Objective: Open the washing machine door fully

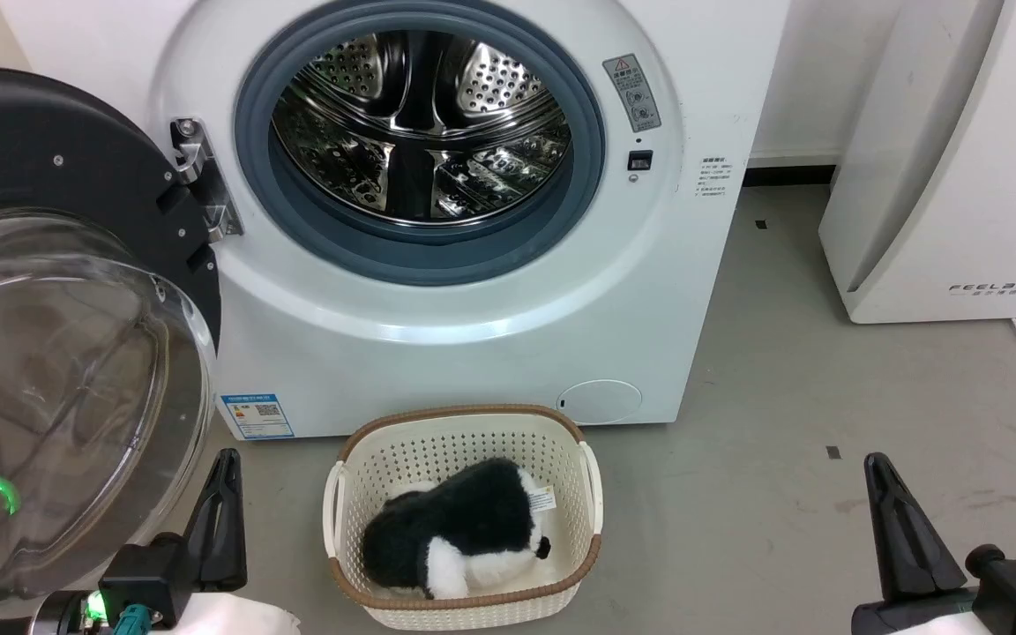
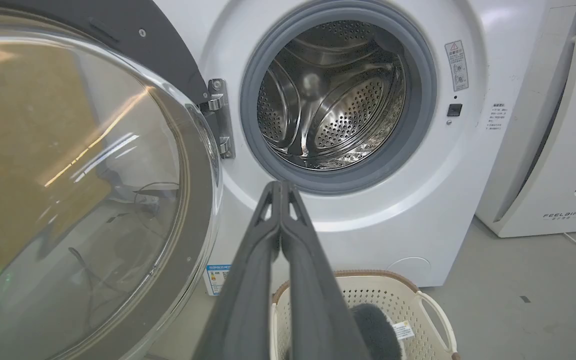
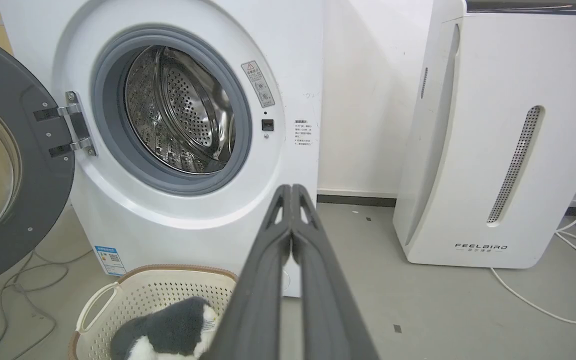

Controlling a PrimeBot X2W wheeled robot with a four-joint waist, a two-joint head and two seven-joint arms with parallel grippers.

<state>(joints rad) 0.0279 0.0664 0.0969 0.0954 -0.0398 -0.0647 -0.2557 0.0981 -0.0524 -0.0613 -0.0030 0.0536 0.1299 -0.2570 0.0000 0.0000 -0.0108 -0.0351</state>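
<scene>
Status:

- Left gripper [image 2: 280, 187]: jaws pressed together along their whole length, nothing between them.
- Right gripper [image 3: 292, 190]: same, jaws together and empty.
- Washing machine door [image 1: 67, 335]: swung open on its metal hinge [image 2: 220, 117], with the inner face and the bulging glass bowl turned towards the robot.
- Door vs left jaws: the door sits directly to their left in the left wrist view. Its rim runs close alongside the fingers with a strip of white machine front showing between, so near but apart. In the head view the left fingertips stand just beside the lower right edge of the glass bowl (contact can't be judged from that angle).
- Door vs right jaws: well apart. In the right wrist view the door is far off to their left, cut by the frame edge, and the hinge lies up and left of the tips.
- Steel drum [image 2: 333, 95]: fully exposed inside its grey rubber ring [image 2: 425, 90]. It lies above and beyond the left tips, and up and left of the right tips.
- Basket [image 1: 464, 423]: on the floor in front of the machine, between the two grippers in the head view. It holds a black-and-white plush toy [image 1: 464, 529].
- White appliance [image 3: 493, 150]: stands to the right of the right jaws, with a white cable [image 3: 543, 305] trailing on the floor beside it.
</scene>
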